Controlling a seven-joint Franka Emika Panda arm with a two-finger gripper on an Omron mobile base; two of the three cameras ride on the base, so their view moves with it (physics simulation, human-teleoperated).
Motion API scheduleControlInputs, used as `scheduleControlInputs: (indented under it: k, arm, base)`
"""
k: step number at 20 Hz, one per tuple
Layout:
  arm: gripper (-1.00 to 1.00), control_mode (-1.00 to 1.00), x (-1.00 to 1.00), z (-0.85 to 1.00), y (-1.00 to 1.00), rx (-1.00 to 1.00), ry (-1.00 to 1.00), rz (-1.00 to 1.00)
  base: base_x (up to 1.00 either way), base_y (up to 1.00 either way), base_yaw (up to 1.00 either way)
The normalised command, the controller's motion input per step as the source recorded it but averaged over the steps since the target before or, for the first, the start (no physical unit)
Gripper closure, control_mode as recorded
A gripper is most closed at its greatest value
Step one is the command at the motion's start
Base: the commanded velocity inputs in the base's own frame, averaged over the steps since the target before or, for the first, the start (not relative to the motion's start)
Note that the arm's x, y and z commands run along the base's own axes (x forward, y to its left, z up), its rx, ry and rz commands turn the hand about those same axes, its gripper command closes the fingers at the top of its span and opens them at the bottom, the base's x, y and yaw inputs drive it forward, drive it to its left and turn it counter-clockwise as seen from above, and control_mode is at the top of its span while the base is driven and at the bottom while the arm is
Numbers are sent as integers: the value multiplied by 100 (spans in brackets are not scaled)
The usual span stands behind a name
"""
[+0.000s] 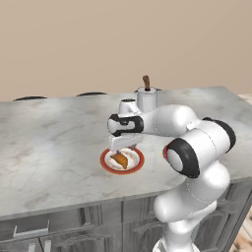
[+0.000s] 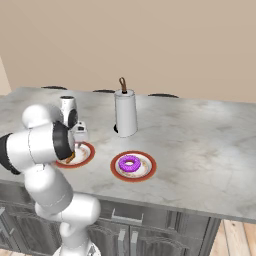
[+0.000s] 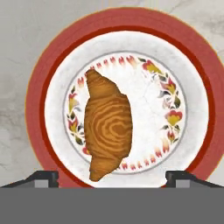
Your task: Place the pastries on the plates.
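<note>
On the left plate (image 3: 39, 109), the croissant (image 3: 107, 129) is lying flat, slightly left of centre in the hand view, long axis running near to far. The gripper (image 3: 112, 177) is hanging directly above it, jaws spread wide, nothing being pinched; the fingertips (image 3: 43, 177) are standing well apart at either side and clear of the pastry.

On the right plate (image 2: 117, 172), the donut (image 2: 130, 163) is sitting left of centre, toward the back, purple frosting up. Both plates are lying side by side near the front edge of the counter (image 2: 200, 150).

Step in hand, judged from this: the croissant release is being finished, and with both pastries seated on plates the task is looking essentially done. Next move is calling for a straight lift of the hand, jaws kept spread, so that the croissant isn't being dragged off centre. No further pick is being called for.

Surface: a light grey marble-look counter is being worked on, with dark cabinet fronts (image 1: 59, 221) below. A tall white paper towel roll on a holder with a brown strap loop is standing just behind the right plate, upright, apart from both plates. Room: a plain beige wall (image 1: 123, 39) is running behind the counter; dark chair backs are just showing over the far edge.
</note>
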Motion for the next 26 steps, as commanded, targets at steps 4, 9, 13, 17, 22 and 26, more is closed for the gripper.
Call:
scheduleControlInputs:
  k: [4, 9, 13, 17, 22, 26]
  arm:
    - [-100, -100, -50, 81, -26, 0, -11, -1]
    - [-100, -100, -79, 62, -10, -1, -23, 0]
    - [-100, -100, -39, 67, -3, 0, -25, -2]
    - [-100, -100, -6, 86, -17, 0, -26, -5]
    - [-100, -100, 8, 73, -22, 0, -30, -5]
    - [-100, -100, 0, 62, -35, 0, -21, -7]
  base:
    - [0, 0, 0]
    - [0, 0, 0]
    - [0, 0, 0]
    - [0, 0, 0]
    - [0, 0, 0]
    - [0, 0, 0]
